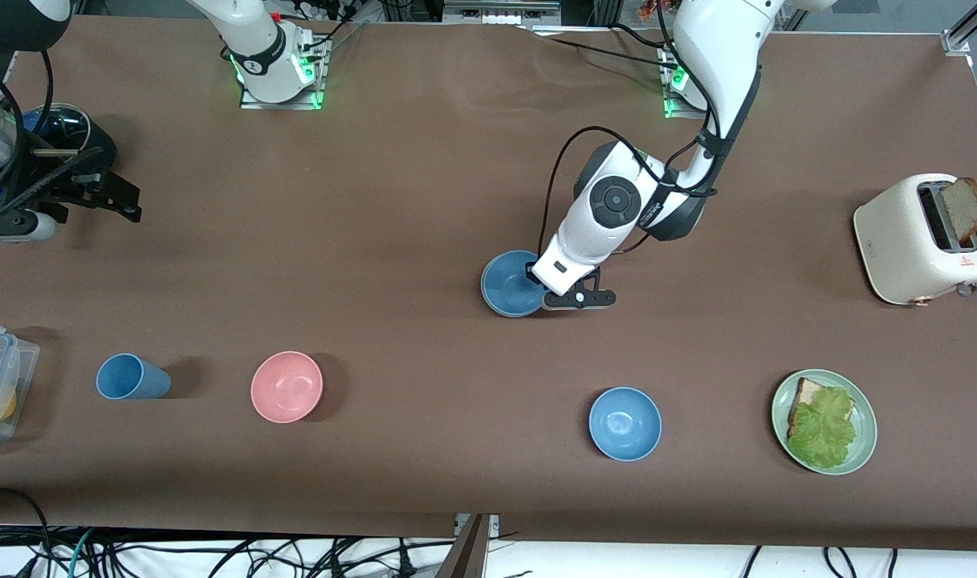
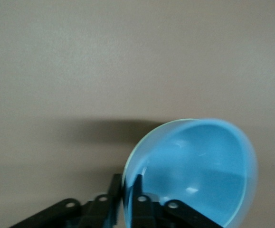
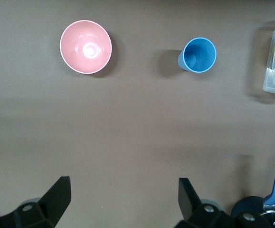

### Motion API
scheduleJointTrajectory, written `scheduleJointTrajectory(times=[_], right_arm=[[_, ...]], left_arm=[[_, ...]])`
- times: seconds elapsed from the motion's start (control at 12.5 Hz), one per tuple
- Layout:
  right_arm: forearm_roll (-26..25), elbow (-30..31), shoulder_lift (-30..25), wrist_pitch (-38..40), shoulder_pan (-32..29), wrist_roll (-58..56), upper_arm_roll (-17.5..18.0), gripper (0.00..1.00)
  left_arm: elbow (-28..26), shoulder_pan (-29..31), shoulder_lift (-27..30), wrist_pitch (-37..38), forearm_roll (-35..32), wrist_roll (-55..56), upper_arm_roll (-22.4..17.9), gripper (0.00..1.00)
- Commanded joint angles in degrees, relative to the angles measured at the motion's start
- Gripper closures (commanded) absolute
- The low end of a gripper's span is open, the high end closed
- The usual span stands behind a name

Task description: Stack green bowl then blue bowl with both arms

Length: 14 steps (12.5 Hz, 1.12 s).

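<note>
Two arms over one brown cloth-covered table (image 1: 424,185); cables hang along the frame's bottom edge. Frame centre: the blue bowl (image 1: 508,285), its rim pinched in the left gripper (image 2: 127,194), one finger inside and one outside. A pale green edge (image 2: 131,159) lines that rim; cannot tell if it is the green bowl. Lower frame: blue cup (image 1: 128,377), pink bowl (image 1: 286,386), brighter blue bowl (image 1: 624,423), green plate (image 1: 865,421). Right gripper (image 3: 124,199) waits with fingers spread wide, over the right arm's end of the table.

Bare table (image 2: 128,61) lies open ahead of the left gripper's fingers (image 2: 137,202), which pinch the blue bowl (image 2: 199,166) rim, its wall between them.
</note>
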<state>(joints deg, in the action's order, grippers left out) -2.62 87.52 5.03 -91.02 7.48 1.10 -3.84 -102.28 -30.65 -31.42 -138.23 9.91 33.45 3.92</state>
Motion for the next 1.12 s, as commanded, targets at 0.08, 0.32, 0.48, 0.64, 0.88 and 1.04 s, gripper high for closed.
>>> scheduleJointTrajectory(times=[0.08,0.32,0.48,0.64,0.88,1.04], right_arm=[[-0.2,-1.0,0.3,0.8,-0.5,-0.7,0.2,0.00],[-0.2,-1.0,0.4,0.8,-0.5,-0.7,0.2,0.00],[-0.2,-1.0,0.4,0.8,-0.5,-0.6,0.2,0.00],[-0.2,-1.0,0.4,0.8,-0.6,-0.6,0.2,0.00],[1.9,-1.0,0.2,0.8,-0.6,-0.4,0.2,0.00],[3.7,-0.9,-0.1,0.9,-0.5,-0.3,0.2,0.00]], left_arm=[[2.4,-0.6,-0.7,0.7,-1.6,2.9,-0.5,0.00],[5.4,0.3,1.3,7.0,-1.4,2.5,-0.8,0.00],[10.6,2.6,3.6,16.1,-1.9,2.3,-1.0,0.00],[12.4,5.7,7.8,20.4,-1.9,2.2,-1.0,0.00],[12.9,12.2,12.9,25.0,-1.8,0.3,-0.8,0.00],[15.9,17.0,14.2,31.6,-1.9,-9.5,-0.9,0.00]])
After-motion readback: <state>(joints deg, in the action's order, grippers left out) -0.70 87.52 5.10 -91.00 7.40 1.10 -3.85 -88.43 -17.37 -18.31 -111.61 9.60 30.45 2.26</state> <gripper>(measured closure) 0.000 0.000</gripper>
